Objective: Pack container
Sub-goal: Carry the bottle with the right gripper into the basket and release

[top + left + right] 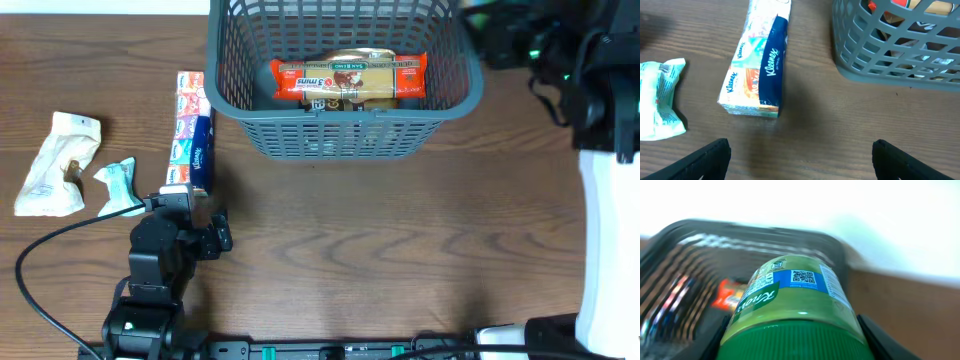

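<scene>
Left gripper point(801, 148) hovers low, jaws spread wide, facing a Kleenex tissue pack point(760, 70). Right of it the grey basket point(340, 132) sits at the table's far edge, snack packet point(348, 77) inside. Right gripper point(795, 345) clamps a green Knorr jar point(790, 300) near its rim; next, likely lowering it in.

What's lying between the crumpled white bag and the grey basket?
Overhead view: a small teal packet, then the Kleenex tissue pack beside the basket.
</scene>
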